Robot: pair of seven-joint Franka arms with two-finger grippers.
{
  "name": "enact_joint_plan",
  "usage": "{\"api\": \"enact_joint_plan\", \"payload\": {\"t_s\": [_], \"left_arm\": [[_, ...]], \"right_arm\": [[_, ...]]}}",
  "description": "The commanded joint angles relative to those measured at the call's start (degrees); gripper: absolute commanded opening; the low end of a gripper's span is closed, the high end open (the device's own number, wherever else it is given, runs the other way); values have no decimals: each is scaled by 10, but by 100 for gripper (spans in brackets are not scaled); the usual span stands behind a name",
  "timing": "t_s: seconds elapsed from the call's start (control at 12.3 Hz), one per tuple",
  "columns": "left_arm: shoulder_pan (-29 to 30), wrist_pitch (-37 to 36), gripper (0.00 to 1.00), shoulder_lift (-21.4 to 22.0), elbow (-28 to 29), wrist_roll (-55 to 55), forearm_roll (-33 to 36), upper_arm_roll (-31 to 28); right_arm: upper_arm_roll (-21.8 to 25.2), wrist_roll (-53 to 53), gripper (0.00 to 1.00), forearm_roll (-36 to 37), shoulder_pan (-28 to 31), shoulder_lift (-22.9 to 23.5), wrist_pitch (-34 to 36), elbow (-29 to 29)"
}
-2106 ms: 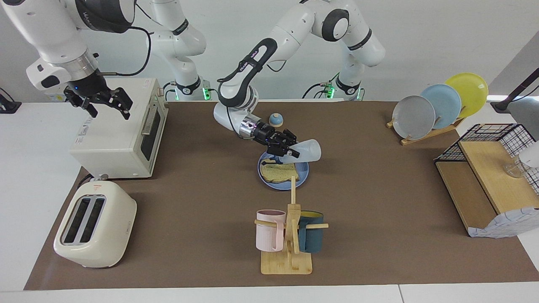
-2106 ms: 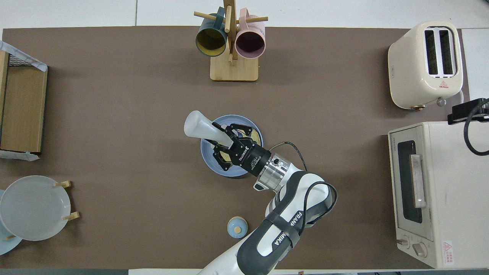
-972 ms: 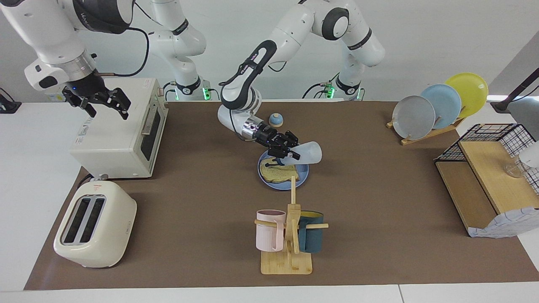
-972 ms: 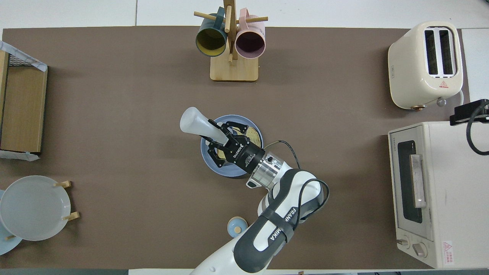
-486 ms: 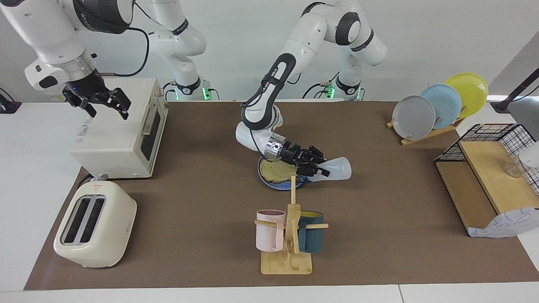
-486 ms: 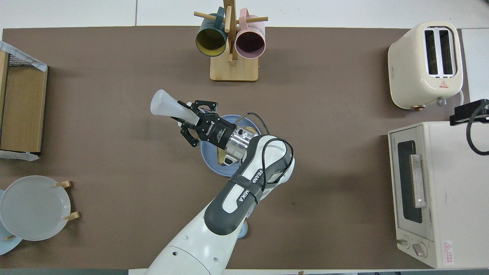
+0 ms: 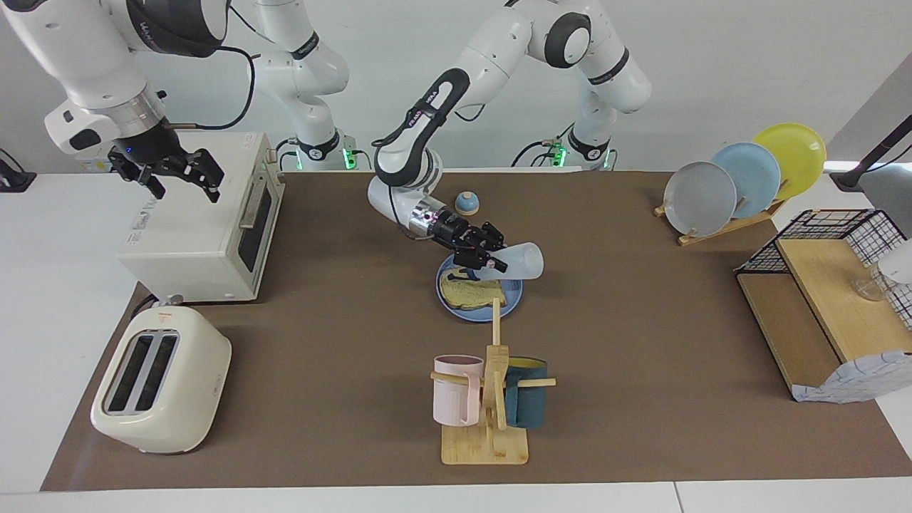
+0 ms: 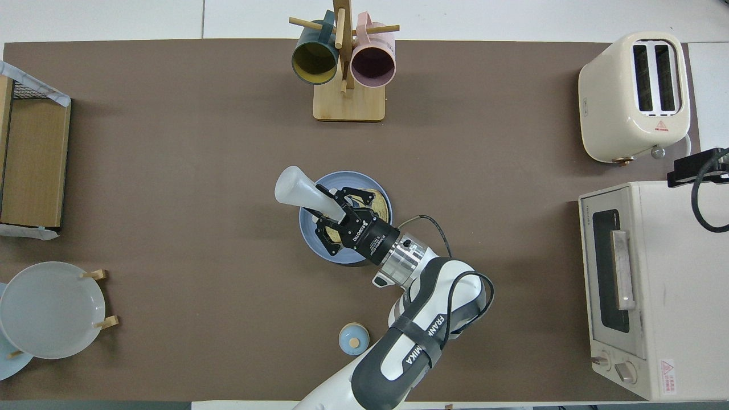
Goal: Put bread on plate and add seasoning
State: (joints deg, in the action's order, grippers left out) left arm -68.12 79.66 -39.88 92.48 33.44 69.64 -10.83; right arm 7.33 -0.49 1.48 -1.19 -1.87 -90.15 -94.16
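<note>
The bread (image 7: 474,291) (image 8: 380,207) lies flat on the blue plate (image 7: 456,311) (image 8: 311,239) in the middle of the table. My left gripper (image 7: 489,256) (image 8: 336,214) hangs over the plate, shut on the seasoning (image 7: 521,260) (image 8: 297,190). The bottle is tipped over, with its dark cap pointing down at the bread and its pale base sticking out past the plate's rim. My right gripper (image 7: 179,179) waits open in the air over the toaster oven, holding nothing.
A small blue-domed bell (image 7: 467,204) sits nearer the robots than the plate. A wooden mug rack (image 7: 491,399) stands farther out. The toaster oven (image 7: 206,221) and toaster (image 7: 160,381) are at the right arm's end; a plate rack (image 7: 734,185) and wire shelf (image 7: 833,299) at the left arm's end.
Half a second ago the left gripper had swung the bottle out low beside the plate, toward the left arm's end. It is now back over the bread. The right arm has not moved.
</note>
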Motion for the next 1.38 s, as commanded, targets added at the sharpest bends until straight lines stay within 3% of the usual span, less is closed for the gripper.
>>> {"api": "enact_joint_plan", "payload": {"t_s": [0.0, 0.16, 0.4, 0.57, 0.73, 0.97, 1.3], "left_arm": [[61, 25, 0, 7, 10, 2, 1, -2], [76, 26, 0, 16, 3, -24, -12, -2], [103, 57, 0, 150, 2, -48, -155, -3], [170, 120, 0, 245, 3, -148, -291, -5], [242, 188, 0, 305, 3, -214, -406, -5], [345, 347, 0, 317, 8, -260, -566, -5], [416, 648, 0, 309, 100, -306, -686, -5]], "right_arm": [[-7, -10, 100, -2, -5, -16, 3, -16], [-7, -10, 100, -2, -1, -16, 3, -16], [-7, -10, 100, -2, 2, -16, 3, -16], [-7, -10, 100, -3, 1, -16, 3, -16], [-7, -10, 100, -2, 2, -16, 3, -16], [-7, -9, 100, -2, 4, -16, 2, -16], [-7, -7, 100, -3, 3, -16, 2, -15]]}}
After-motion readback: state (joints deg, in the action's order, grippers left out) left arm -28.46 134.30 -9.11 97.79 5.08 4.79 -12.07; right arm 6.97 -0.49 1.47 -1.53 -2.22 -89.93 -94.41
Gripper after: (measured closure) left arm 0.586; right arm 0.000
